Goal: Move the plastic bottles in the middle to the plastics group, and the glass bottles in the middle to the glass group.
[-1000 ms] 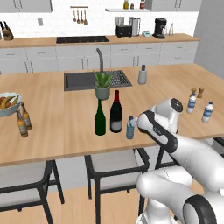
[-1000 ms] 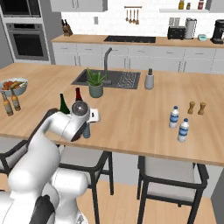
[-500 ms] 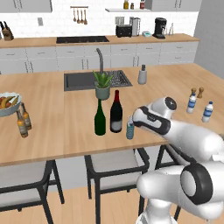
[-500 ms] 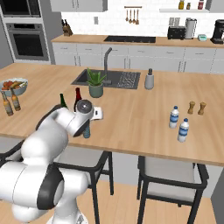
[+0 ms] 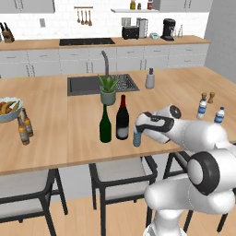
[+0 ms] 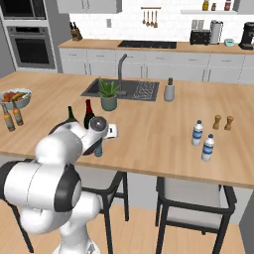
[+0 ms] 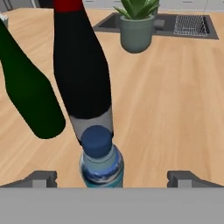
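The small blue-tinted plastic bottle (image 5: 137, 138) (image 6: 98, 149) (image 7: 101, 162) stands near the island's front edge. Just behind it is the black wine bottle (image 5: 122, 119) (image 6: 89, 114) (image 7: 83, 74) with a red top. The slim dark green wine bottle (image 5: 105, 125) (image 6: 71, 113) (image 7: 30, 96) is to its left. My gripper (image 5: 138, 130) (image 6: 99, 142) (image 7: 113, 179) hangs open right above the small bottle's cap, one fingertip on each side and well apart from it. Two blue-capped water bottles (image 5: 201, 109) (image 6: 198, 133) stand at the right. Two amber bottles (image 5: 23, 131) (image 6: 7, 119) stand at the left.
A potted plant (image 5: 108, 90) (image 7: 137, 26) sits behind the wine bottles, in front of the sink (image 5: 83, 85). A fruit bowl (image 5: 8, 109) is next to the amber bottles. Two tiny shakers (image 5: 207, 97) and a grey dispenser (image 5: 150, 79) stand right. Chairs (image 5: 120, 170) line the front edge.
The arm has shifted slightly, bringing the hand from close beside the small blue-tinted bottle to directly over it. The jaws stayed open. No bottle has moved.
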### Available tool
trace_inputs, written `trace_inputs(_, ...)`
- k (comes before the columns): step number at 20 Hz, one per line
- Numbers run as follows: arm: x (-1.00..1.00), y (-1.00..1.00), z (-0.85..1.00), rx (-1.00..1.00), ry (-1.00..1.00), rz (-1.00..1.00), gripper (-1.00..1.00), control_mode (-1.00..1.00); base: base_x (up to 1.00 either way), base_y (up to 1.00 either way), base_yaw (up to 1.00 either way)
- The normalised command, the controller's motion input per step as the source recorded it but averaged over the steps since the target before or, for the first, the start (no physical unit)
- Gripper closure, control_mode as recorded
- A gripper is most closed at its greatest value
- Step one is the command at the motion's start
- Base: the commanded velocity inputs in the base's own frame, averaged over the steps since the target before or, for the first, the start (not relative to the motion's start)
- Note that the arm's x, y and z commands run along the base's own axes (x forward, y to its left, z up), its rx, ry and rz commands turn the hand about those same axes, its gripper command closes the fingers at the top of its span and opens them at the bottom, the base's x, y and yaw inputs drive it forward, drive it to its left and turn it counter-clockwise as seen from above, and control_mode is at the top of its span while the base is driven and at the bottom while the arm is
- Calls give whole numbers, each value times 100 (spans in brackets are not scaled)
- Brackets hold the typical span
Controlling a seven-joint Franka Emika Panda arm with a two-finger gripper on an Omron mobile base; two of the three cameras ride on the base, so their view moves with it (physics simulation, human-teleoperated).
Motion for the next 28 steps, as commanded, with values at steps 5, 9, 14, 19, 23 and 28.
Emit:
trace_inputs(5, 8, 6, -7, 0, 0, 0, -100, -100, 0, 0, 0)
trace_inputs(9, 23, 4, 0, 0, 0, 0, -100, -100, 0, 0, 0)
trace_inputs(14, 17, 13, -1, 0, 0, 0, -100, -100, 0, 0, 0)
trace_inputs(19, 5, 17, -2, 0, 0, 0, -100, -100, 0, 0, 0)
trace_inputs(23, 1, 4, -4, 0, 0, 0, -100, -100, 0, 0, 0)
trace_inputs(28, 0, 0, 0, 0, 0, 0, -100, -100, 0, 0, 0)
